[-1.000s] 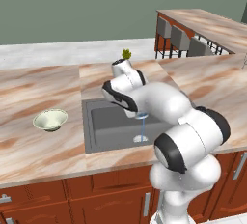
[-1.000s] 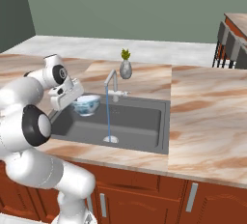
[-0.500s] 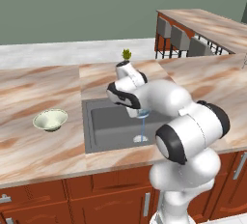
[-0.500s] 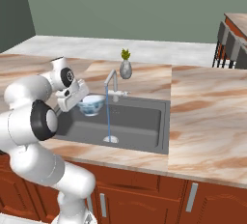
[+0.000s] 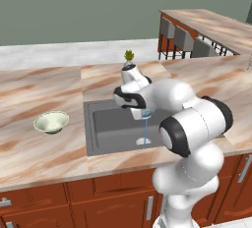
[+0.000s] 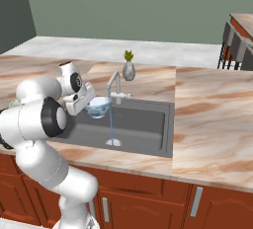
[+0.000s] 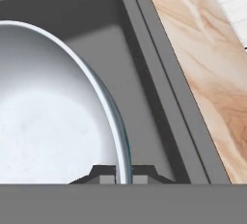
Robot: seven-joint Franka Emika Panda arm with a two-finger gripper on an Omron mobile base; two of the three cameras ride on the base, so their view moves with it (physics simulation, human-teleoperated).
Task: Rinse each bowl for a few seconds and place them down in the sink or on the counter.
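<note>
My gripper (image 7: 118,175) is shut on the rim of the larger pale blue-white bowl (image 7: 48,121), one fingertip on each side of the rim. I hold the bowl (image 6: 100,107) above the dark grey sink (image 6: 143,122), close to the left of the thin water stream (image 6: 111,127) falling from the silver faucet (image 6: 114,81). In the left base view the gripper (image 5: 139,110) and bowl (image 5: 148,114) sit under my white forearm. The small cream-green bowl (image 5: 51,122) rests on the marble counter (image 5: 34,148), left of the sink (image 5: 110,128).
A small grey vase with a plant (image 6: 129,69) stands on the counter behind the faucet. Water hits the sink floor near the drain (image 6: 113,143). Bar stools (image 5: 184,40) stand at a far counter on the right. Counter (image 6: 212,109) stretches right of the sink.
The arm has carried the held bowl a little sideways over the sink, closer to the water stream. The cream-green bowl has not moved.
</note>
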